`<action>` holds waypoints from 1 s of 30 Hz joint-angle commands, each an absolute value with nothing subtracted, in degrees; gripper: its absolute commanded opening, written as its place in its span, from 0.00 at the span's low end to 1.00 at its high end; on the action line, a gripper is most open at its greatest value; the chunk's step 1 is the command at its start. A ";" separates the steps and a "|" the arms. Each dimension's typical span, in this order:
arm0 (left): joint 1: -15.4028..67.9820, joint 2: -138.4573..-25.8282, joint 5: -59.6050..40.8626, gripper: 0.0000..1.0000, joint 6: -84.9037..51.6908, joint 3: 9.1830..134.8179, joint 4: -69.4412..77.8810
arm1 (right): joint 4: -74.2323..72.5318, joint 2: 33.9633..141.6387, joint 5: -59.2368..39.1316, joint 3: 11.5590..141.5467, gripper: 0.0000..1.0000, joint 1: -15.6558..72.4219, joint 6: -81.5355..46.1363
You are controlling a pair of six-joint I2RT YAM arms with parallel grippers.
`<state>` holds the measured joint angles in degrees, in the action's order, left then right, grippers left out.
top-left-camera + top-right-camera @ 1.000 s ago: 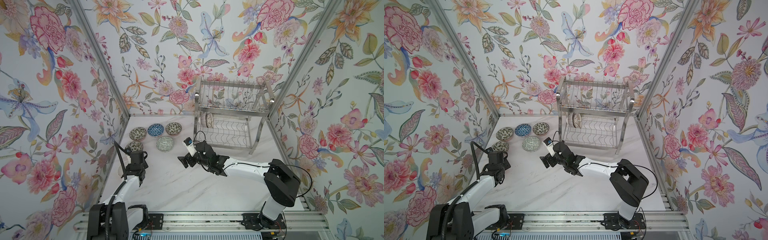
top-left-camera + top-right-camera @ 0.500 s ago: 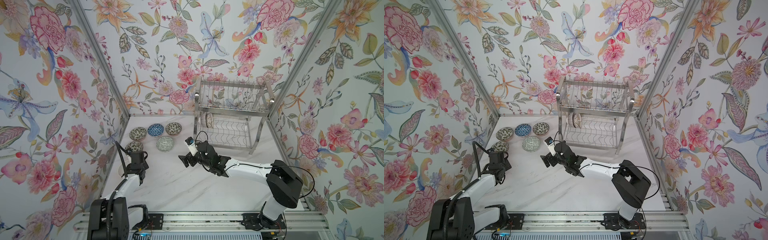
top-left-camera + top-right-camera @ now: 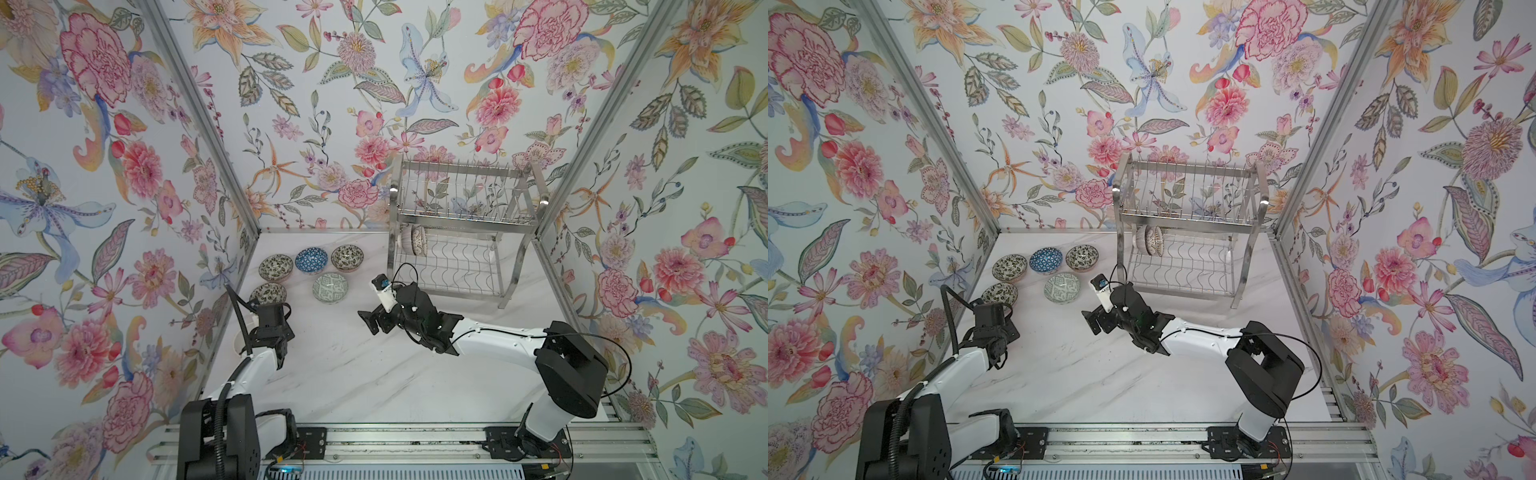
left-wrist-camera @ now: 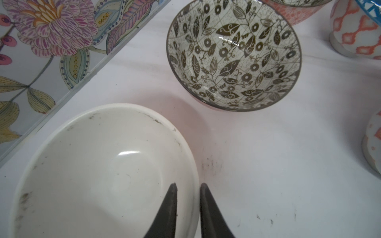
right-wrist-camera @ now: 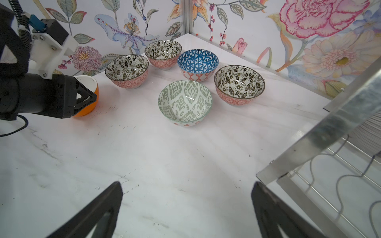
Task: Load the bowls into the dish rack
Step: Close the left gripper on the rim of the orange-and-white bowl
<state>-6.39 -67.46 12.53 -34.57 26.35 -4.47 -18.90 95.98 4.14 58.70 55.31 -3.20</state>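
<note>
Three floral walls (image 3: 332,104) around white marbled tabletop (image 3: 353,382).

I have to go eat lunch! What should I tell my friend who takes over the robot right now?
Left gripper: pinched shut on the rim of the round orange ceramic bowl with a white inside, one finger inside and one outside; the bowl sits on the white marble table.
Right gripper: open and empty, above the table between the bowls and the rack.
Done: two patterned bowls stand on edge in the lower tier of the shiny steel wire dish rack.
Left: the orange bowl and five patterned ceramic bowls grouped on the table.
</note>
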 commanded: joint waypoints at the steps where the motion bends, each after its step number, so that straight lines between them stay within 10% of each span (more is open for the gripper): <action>1: -7.42 -66.53 11.69 0.20 -34.90 27.41 -5.88 | -20.42 93.69 5.42 57.51 0.99 54.95 -2.81; 8: -7.79 -65.51 9.59 0.00 -35.17 25.85 -4.41 | -21.03 92.51 5.38 56.55 0.99 54.10 -3.16; 30: 0.81 -55.82 -0.34 0.00 -37.35 26.04 -5.49 | -14.13 87.08 5.11 55.23 0.99 49.69 -3.60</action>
